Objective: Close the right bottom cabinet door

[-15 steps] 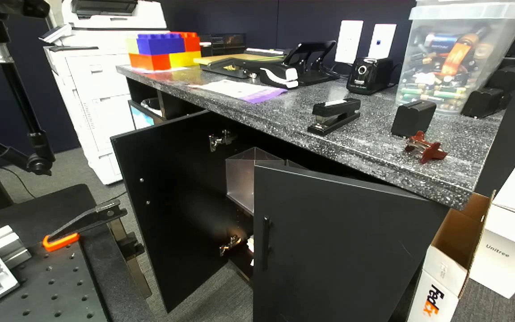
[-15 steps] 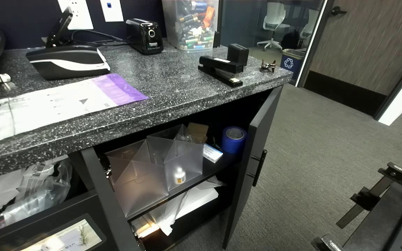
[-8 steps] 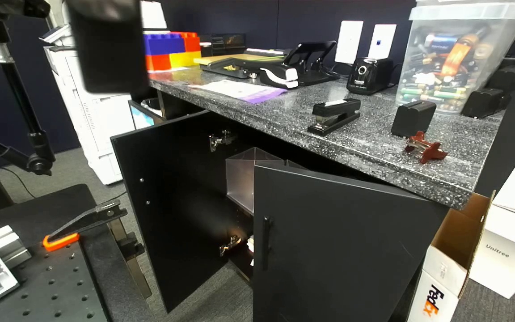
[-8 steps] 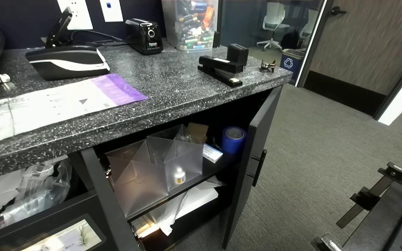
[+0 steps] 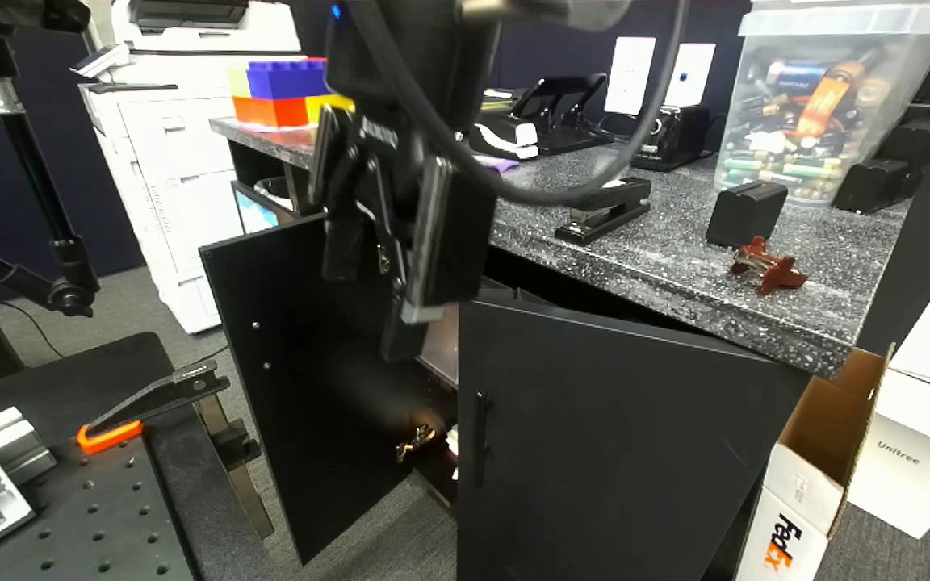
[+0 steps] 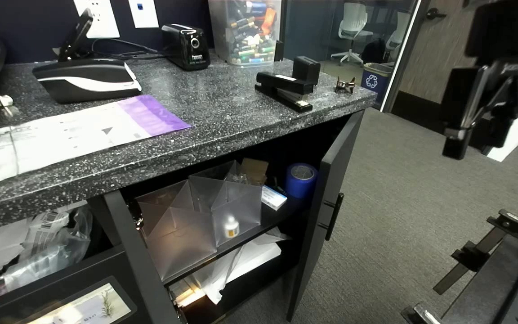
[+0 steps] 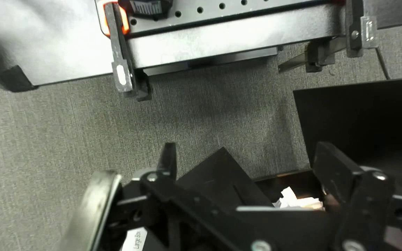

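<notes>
The right bottom cabinet door is a flat matte-black panel with a black bar handle. It stands part open in both exterior views. Its top corner and handle show in the wrist view. My gripper hangs pointing down, to the handle-edge side of this door in the picture. In an exterior view the gripper is well apart from the door, out over the floor. Its fingers stand wide apart with nothing between them, as the wrist view also shows.
The matching black door stands wide open at the left. Clear bins sit on the cabinet shelf. The speckled counter overhangs the doors. A work table with clamps faces the cabinet. A FedEx box stands beside the door's hinge side.
The gripper has come into both exterior views. A blurred dark arm part showed at the upper left half a second ago; now the gripper is in the upper middle there. Both doors are unmoved.
</notes>
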`<act>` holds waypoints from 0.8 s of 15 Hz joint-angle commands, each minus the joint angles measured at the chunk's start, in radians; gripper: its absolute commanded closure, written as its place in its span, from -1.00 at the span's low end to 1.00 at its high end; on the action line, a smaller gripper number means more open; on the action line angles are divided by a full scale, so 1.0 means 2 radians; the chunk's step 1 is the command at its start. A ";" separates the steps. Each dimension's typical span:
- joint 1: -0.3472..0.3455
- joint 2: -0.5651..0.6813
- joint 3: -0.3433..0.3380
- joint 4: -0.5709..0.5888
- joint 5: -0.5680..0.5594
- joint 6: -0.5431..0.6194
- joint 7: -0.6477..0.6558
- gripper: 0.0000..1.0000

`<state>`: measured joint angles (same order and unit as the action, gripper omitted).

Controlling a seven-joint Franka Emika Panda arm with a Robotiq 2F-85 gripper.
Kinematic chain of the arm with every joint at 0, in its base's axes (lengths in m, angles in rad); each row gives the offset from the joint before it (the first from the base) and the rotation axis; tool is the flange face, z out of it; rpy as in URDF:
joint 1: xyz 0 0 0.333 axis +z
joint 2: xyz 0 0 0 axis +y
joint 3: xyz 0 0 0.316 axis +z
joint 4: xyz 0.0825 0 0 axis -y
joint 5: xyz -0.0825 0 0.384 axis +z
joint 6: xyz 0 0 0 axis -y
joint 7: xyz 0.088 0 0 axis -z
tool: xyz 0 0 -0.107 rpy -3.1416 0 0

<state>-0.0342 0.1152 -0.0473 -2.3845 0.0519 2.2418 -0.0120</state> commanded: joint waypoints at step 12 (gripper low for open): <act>0.048 0.309 -0.025 0.243 -0.089 0.137 0.045 -1.00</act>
<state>0.0161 0.6492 -0.0517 -1.9836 -0.0571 2.4580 0.0160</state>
